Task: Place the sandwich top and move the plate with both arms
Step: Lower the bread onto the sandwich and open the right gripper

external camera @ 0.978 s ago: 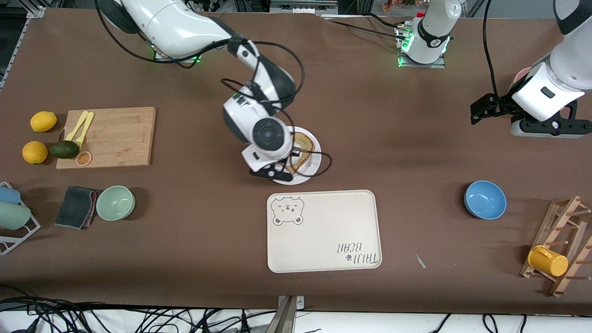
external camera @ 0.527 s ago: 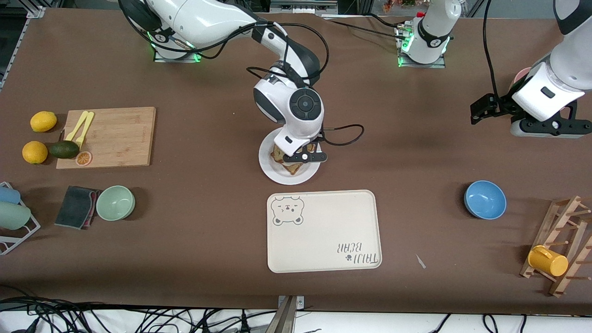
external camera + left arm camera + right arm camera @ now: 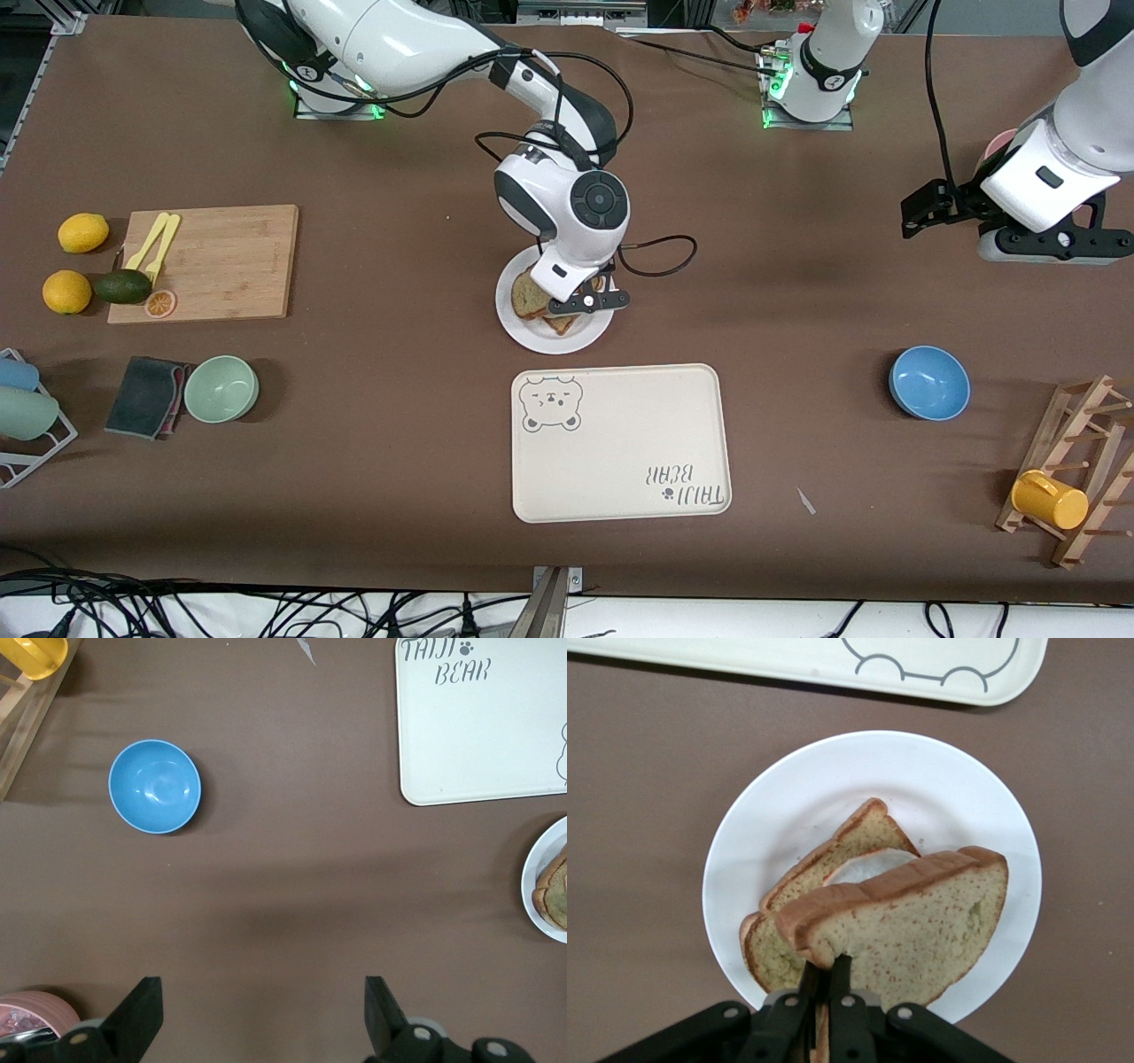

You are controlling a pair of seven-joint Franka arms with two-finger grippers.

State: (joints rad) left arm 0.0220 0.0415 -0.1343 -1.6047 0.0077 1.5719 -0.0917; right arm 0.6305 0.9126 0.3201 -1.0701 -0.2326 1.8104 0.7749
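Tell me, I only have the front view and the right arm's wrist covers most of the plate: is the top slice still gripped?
Observer: Yes. The right gripper is shut on the sandwich top, pinching its edge over the plate.
Operator: Anything under it?
Observer: Another slice lies on the plate, with something white on it, partly covered by the held one.
Operator: And the left gripper?
Observer: The left gripper is open over bare table, waiting.
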